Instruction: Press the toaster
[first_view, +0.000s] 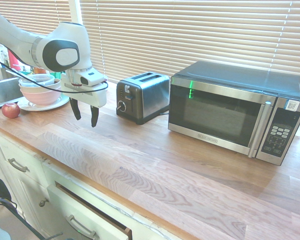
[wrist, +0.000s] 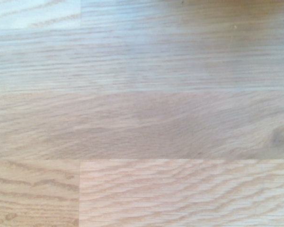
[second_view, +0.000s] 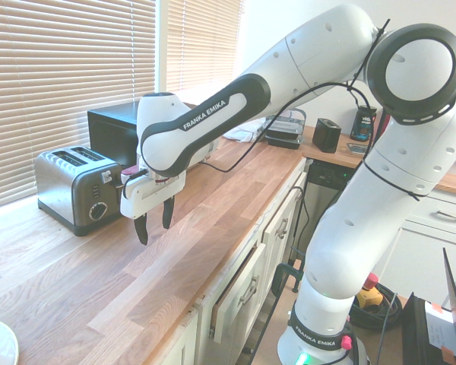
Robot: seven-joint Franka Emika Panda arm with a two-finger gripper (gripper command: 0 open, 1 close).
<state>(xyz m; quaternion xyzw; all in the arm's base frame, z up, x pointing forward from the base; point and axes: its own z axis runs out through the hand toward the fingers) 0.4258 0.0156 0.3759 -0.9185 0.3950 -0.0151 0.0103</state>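
My end effector hangs above the wooden tabletop, fingers pointing straight down, spread apart and holding nothing. In the first exterior view it sits left of centre; in the second exterior view it is at, also left of centre, clear of the wood below.

The toaster stands on the tabletop near the middle of the first exterior view, just right of my end effector and apart from it. Its two slots face up, the sides are brushed steel, and the black end panel with lever and round knob is turned toward my end effector. In the second exterior view the toaster is at the left edge. A small white label is on the end panel; its print is too small to read.

The microwave stands to the right of the toaster, with a green light reflected on its door. The brand strip on the door's lower edge is illegible.

At the far left of the first exterior view are a red apple and stacked bowls on a plate.

My arm's casing reads "FRANKA EMIKA".

The wrist view shows only blurred wood grain.
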